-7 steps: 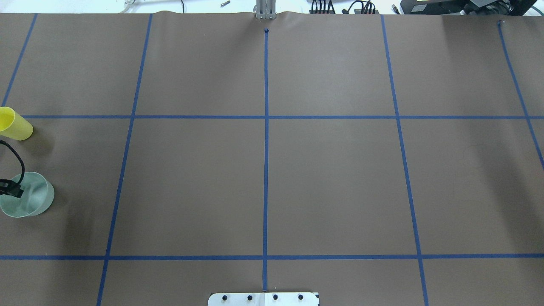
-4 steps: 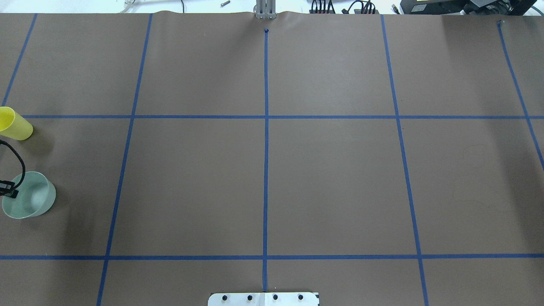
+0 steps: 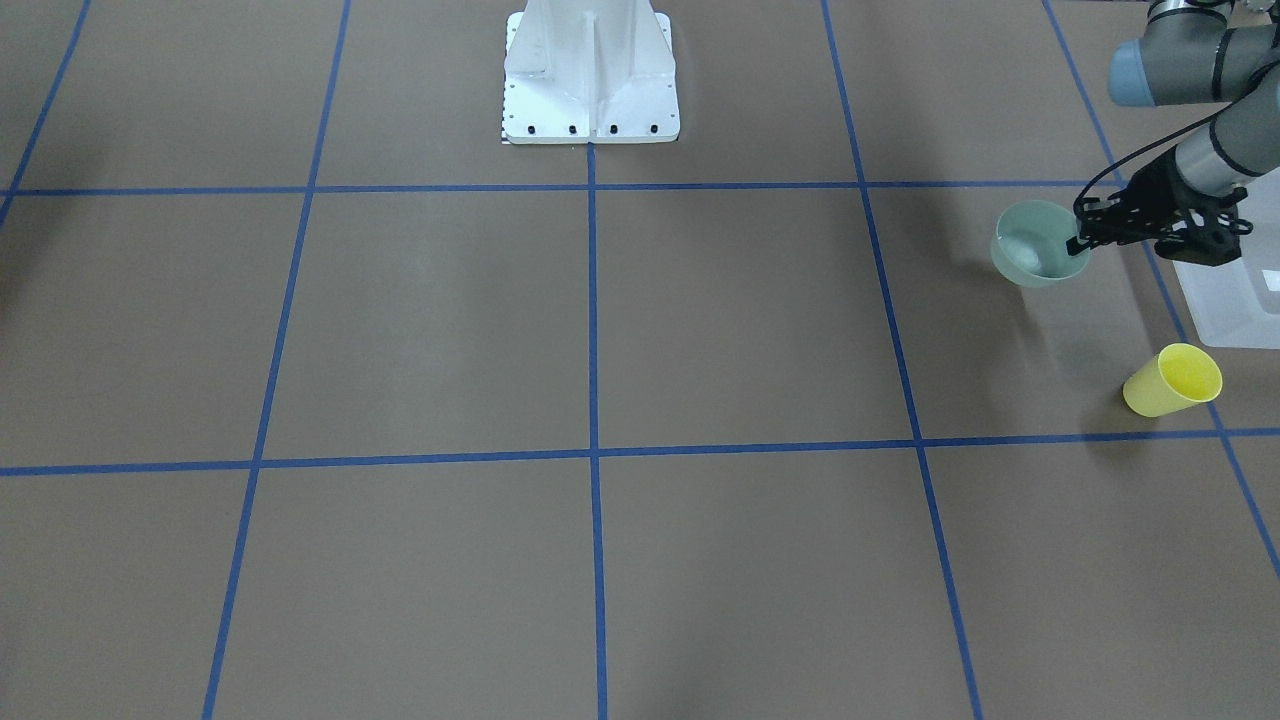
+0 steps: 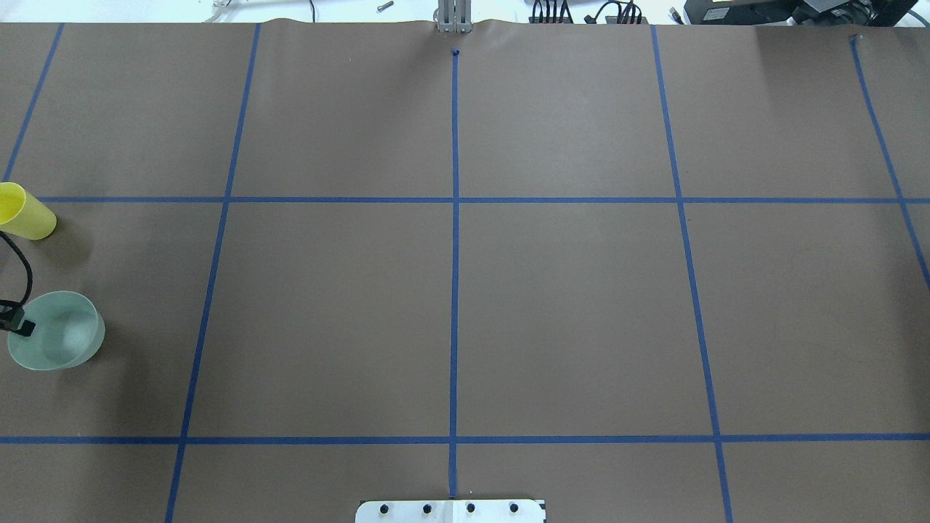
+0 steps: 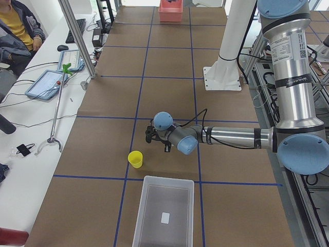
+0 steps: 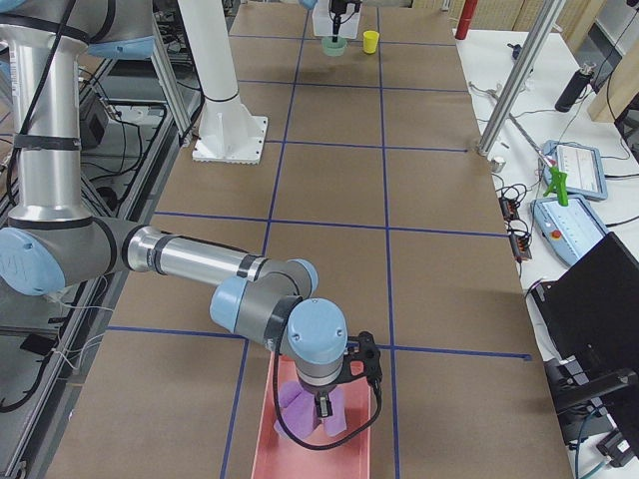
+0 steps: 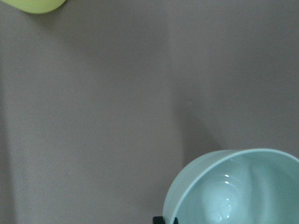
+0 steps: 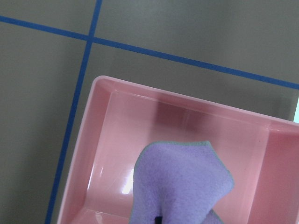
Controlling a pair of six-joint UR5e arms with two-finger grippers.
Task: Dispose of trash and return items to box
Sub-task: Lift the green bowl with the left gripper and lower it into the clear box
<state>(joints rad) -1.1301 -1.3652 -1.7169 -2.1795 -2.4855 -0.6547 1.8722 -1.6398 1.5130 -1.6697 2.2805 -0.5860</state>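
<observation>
My left gripper (image 3: 1085,240) is shut on the rim of a pale green bowl (image 3: 1035,255), which it holds just off the table beside the box (image 3: 1235,300). The gripper's tip (image 4: 18,325) and the bowl (image 4: 57,330) show at the overhead view's left edge. A yellow cup (image 3: 1172,380) stands upright near the box and also shows in the overhead view (image 4: 25,212). The box (image 5: 164,216) is translucent white and holds only a small label. My right gripper (image 6: 324,404) is shut on a purple cloth (image 8: 180,182) over a pink tray (image 8: 117,140).
The robot's white base (image 3: 590,80) stands at the table's middle edge. Blue tape lines grid the brown table. The pink tray (image 5: 170,10) sits at the far end. A person (image 5: 18,31) sits by a side desk with tablets and cables.
The bowl in my left gripper has shifted slightly to the right in the overhead view and now sits more level. The yellow cup has not moved.
</observation>
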